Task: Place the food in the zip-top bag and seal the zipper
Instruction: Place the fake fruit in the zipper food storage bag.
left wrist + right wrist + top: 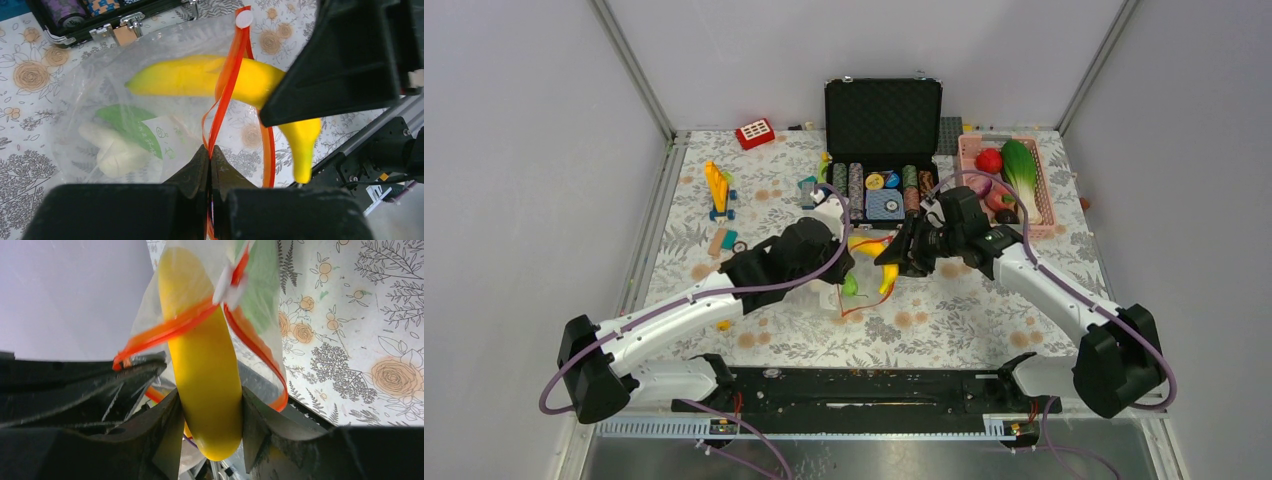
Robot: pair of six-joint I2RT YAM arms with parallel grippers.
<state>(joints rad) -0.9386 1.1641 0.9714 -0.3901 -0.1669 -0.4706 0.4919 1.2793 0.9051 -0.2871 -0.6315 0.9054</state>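
Note:
The clear zip-top bag (90,85) hangs between the two arms over the middle of the table. My left gripper (209,150) is shut on the orange-red zipper (230,75) at one side of the bag's mouth. A yellow banana (200,340) lies through the open mouth, its front half inside the bag (260,295) and its tail end outside. My right gripper (210,405) is shut on that tail end. A green-white leafy piece (120,145) sits inside the bag. In the top view the banana (887,278) shows between both grippers.
An open black case (883,120) with poker chips stands behind the bag. At the back right a pink basket (1046,195) holds a red fruit (989,160) and a cabbage (1022,170). A yellow banana-like thing on a small blue-wheeled toy and a red block (755,133) lie at the back left.

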